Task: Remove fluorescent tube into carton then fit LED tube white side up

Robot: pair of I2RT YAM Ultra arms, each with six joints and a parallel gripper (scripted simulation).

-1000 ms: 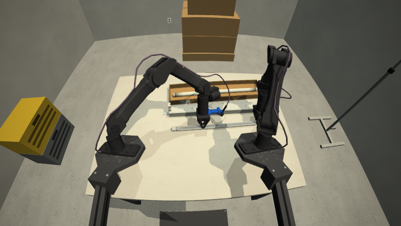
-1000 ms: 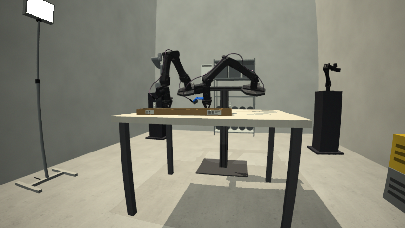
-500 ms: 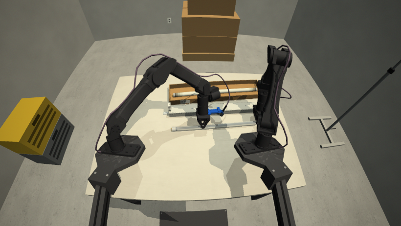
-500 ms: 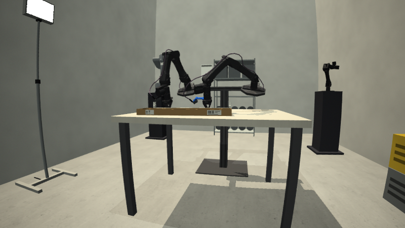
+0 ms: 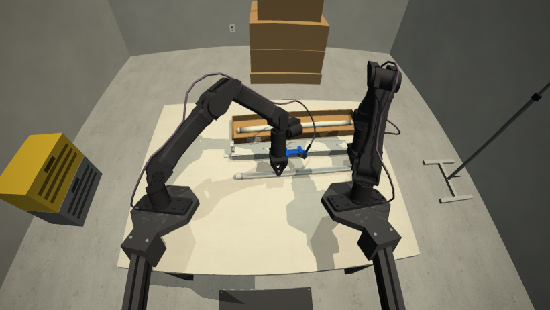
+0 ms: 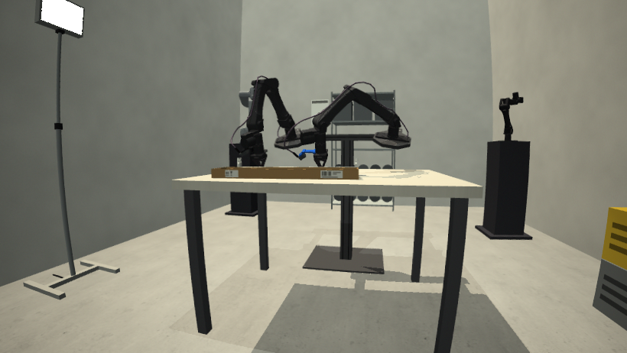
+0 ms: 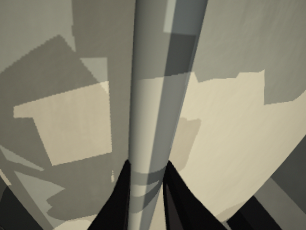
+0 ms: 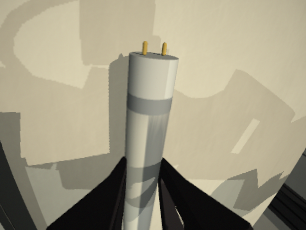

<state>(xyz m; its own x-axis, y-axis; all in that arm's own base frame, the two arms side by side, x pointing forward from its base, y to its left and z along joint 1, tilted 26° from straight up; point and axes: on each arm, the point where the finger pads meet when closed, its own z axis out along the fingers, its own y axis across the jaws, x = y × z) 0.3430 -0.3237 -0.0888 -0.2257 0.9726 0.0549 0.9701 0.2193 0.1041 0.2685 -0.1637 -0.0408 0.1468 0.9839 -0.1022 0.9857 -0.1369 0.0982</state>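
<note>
Gripped between the fingers of the left gripper (image 5: 278, 172) (image 6: 320, 162) (image 7: 149, 165) is the LED tube (image 5: 259, 175) (image 7: 152, 95) (image 8: 150, 77), held also by the right gripper (image 6: 259, 161) (image 8: 142, 163) near its three o'clock end in the top view. Its pins (image 8: 145, 48) are pointed toward twelve in the right wrist view. Beyond, toward twelve from the tube, the fixture (image 5: 251, 149) is seen, then the carton (image 5: 288, 113) (image 6: 281, 173), where the old fluorescent tube (image 5: 331, 124) is laid.
</note>
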